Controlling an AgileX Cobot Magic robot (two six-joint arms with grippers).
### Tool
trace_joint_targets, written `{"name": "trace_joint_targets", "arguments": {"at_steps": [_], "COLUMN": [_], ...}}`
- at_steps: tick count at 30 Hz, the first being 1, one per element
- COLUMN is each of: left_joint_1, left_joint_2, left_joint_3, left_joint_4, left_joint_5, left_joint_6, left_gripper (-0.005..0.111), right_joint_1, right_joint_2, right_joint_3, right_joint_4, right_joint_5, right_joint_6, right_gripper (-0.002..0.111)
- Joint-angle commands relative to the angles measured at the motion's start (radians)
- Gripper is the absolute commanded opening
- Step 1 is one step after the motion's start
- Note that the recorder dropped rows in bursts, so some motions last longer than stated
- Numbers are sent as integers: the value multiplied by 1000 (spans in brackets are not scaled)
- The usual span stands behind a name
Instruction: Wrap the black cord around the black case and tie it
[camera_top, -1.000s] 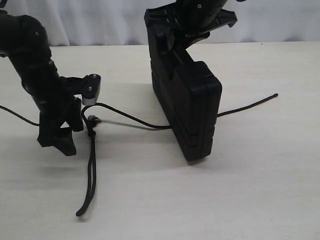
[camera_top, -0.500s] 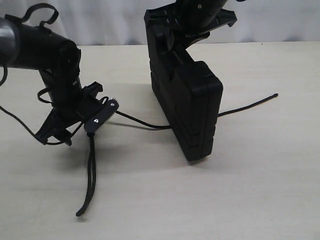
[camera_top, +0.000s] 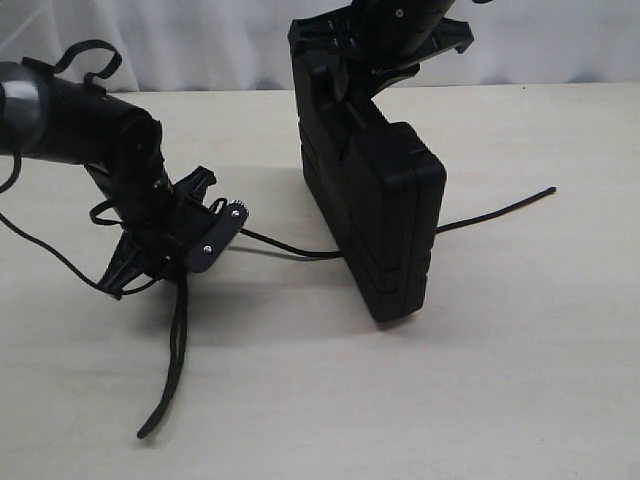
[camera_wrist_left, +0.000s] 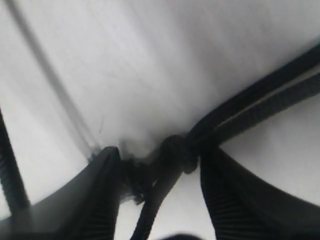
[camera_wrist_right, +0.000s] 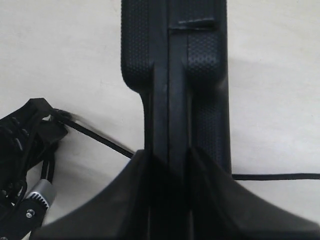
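A flat rectangular matte black plastic case (camera_top: 385, 215) with raised ribs stands upright on one narrow edge, near the middle of a pale, wood-grained counter (camera_top: 520, 380). The right hand (camera_top: 385, 55) comes down from above and is clamped on the case's top edge. In the right wrist view its two dark fingers (camera_wrist_right: 135, 200) press against both sides of the case (camera_wrist_right: 172, 65), holding it up.

A long, thin black braided cord (camera_top: 290, 248) lies on the counter. From the left hand (camera_top: 195, 245) it runs to the case's lower edge. It shows again on the case's other side and trails off to the right, where its end rests on the counter. A doubled length of the same cord leads away from the left hand toward the viewer and ends on the counter.

The left hand sits low over the counter, well left of the case. In the left wrist view its ribbed fingers (camera_wrist_left: 225, 200) stand apart on either side of a small knot in the cord (camera_wrist_left: 175, 152). A strip of pale counter shows between the cord and one finger, so the hand (camera_wrist_left: 159, 155) is parted around the knot rather than pinching it.
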Motion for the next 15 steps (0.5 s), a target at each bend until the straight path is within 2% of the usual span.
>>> {"name": "trace_joint_targets", "arguments": {"at_steps": [1,7,9,15], "left_joint_1": [-2,-2,-2,-2], "left_joint_2": [11,11,11,-12], "left_joint_3": [3,3,3,-2], "left_joint_4": [-85,-116,-118,-128], "left_joint_5": [33,101,105,108], "left_joint_6": [1,-6,-67,-413], "left_gripper": [36,2,0,0], "right_joint_1": [0,0,0,0], "right_joint_2": [9,9,9,9], "right_joint_3": [10,10,10,10], "right_joint_4": [-18,-18,-18,-18], "right_joint_5": [37,37,37,37], "right_joint_6": [-20,-20,-20,-20], "right_gripper": [4,4,4,4]}}
